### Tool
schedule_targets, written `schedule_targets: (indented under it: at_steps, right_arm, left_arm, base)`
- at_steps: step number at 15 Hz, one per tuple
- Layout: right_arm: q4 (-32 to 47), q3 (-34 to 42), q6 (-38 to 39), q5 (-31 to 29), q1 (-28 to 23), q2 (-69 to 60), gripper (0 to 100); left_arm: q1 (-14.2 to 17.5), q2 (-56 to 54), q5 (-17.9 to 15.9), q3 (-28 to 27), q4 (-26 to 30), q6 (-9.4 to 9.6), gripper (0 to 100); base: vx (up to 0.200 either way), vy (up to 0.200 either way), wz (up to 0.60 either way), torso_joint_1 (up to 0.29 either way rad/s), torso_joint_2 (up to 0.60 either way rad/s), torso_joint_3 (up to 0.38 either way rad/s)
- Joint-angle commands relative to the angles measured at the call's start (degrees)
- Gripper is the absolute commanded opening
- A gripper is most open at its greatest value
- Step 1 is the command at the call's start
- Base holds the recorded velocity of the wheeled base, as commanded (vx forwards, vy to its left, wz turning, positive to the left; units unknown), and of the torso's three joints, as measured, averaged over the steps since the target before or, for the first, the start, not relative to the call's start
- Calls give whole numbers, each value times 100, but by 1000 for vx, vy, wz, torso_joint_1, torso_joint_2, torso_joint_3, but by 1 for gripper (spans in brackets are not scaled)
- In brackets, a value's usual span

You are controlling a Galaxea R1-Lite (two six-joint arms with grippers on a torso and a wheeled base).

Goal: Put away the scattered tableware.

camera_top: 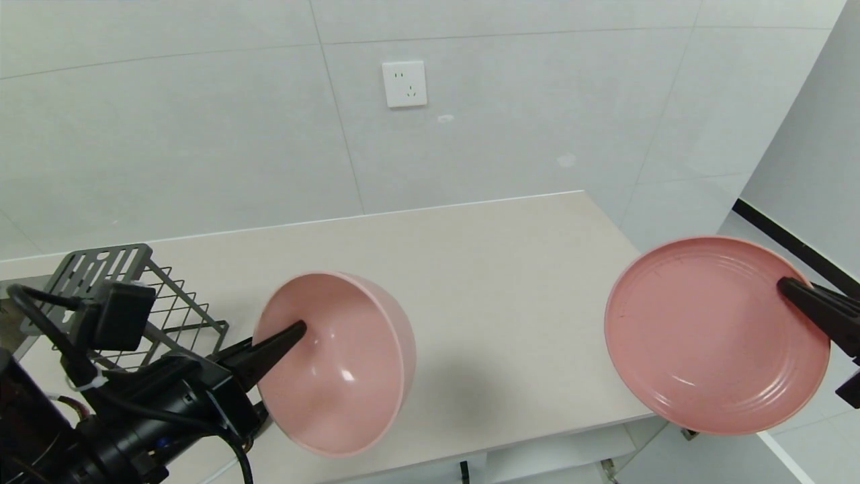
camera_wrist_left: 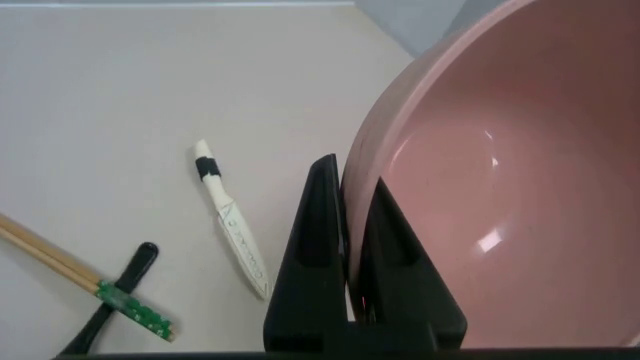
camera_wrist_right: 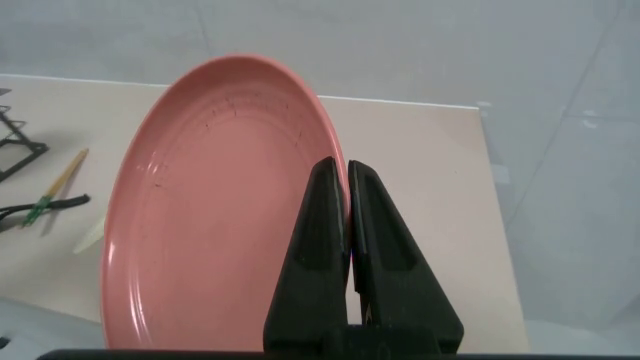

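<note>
In the head view, the left gripper (camera_top: pixel 299 329) pinches the rim of a pink bowl (camera_top: pixel 349 376), one finger inside the wall. The bowl is tipped on its side and held over the table (camera_top: pixel 510 269) near its front edge, towards the left. A dark wire rack (camera_top: pixel 168 296) stands at the table's left edge. The right gripper (camera_top: pixel 786 286) clamps the rim of a pink plate (camera_top: pixel 705 336), which is tilted and held past the table's right edge by the front corner. A wall socket (camera_top: pixel 404 84) sits above the table's far edge.

In the left wrist view, the left gripper (camera_wrist_left: pixel 345 175) has its fingers pressed on either side of the bowl's (camera_wrist_left: pixel 500 200) wall. On the table below lie a white utensil (camera_wrist_left: pixel 232 222) with a black band, wooden chopsticks (camera_wrist_left: pixel 60 262) with a green end and a black utensil (camera_wrist_left: pixel 115 300) crossing under them.

In the right wrist view, the right gripper (camera_wrist_right: pixel 346 170) is closed on the plate's (camera_wrist_right: pixel 210 210) rim. Past the plate, the chopsticks (camera_wrist_right: pixel 62 182) and the black utensil (camera_wrist_right: pixel 40 207) lie on the table near the rack (camera_wrist_right: pixel 15 140).
</note>
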Motion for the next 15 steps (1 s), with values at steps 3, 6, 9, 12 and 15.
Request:
schedule_targets:
  at_steps: [3, 6, 9, 12, 15]
  right_arm:
    - [0, 160, 2, 1, 396, -40, 0]
    - [26, 151, -7, -192, 387, 74, 0]
    - [-9, 98, -77, -192, 379, 171, 0]
    - [-308, 80, -156, -192, 414, 285, 0]
    - [-650, 142, -394, -183, 440, 478, 0]
  left_arm:
    - [-11, 75, 264, 126, -222, 85, 0]
    - [-117, 285, 317, 178, -705, 516, 0]
    - [-117, 637, 484, 152, -820, 1263, 0]
    - [-205, 1744, 1196, 82, -2094, 2397, 0]
    - [-591, 1744, 1257, -68, -2094, 2449, 0]
  base:
    - [0, 0, 0, 0, 0, 0]
    - [0, 0, 0, 0, 0, 0]
    - [0, 0, 0, 0, 0, 0]
    - [0, 0, 0, 0, 0, 0]
    - [0, 0, 0, 0, 0, 0]
